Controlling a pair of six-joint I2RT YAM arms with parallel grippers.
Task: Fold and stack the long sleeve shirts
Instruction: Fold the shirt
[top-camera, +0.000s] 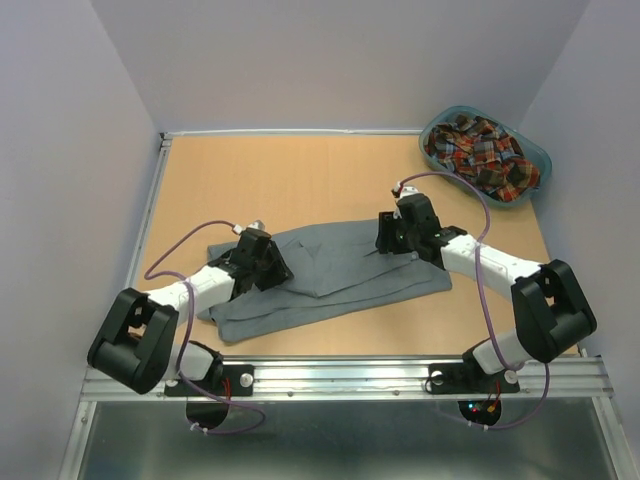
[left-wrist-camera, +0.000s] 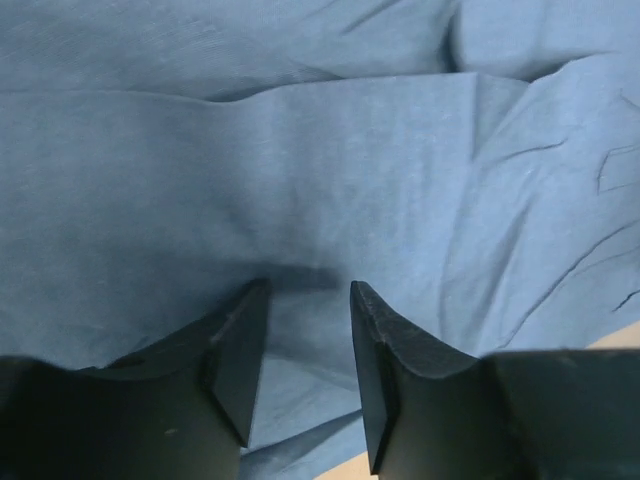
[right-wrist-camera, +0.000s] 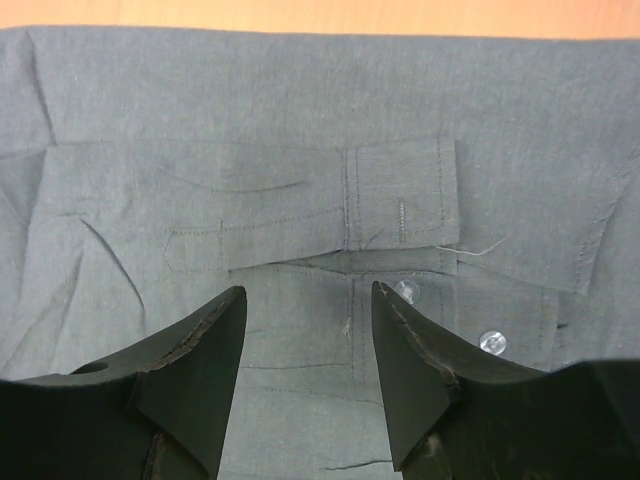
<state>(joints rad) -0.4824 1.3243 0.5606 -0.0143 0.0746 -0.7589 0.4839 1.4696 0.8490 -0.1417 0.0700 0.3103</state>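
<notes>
On the near middle of the tabletop, the grey shirt is being hovered over by left claw and right claw, both half-open, empty; the plaid shirt is being held in the far-right basket.

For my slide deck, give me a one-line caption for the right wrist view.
Open right gripper poised over the creased grey shirt, with a strip of wooden table beyond.

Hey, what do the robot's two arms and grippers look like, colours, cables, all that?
Each arm has bulky black joint housings and white links. A thin purple cable loops along the left arm and another along the right arm. The left gripper and right gripper have black wedge-shaped fingers, the right's scuffed at the edges.
</notes>
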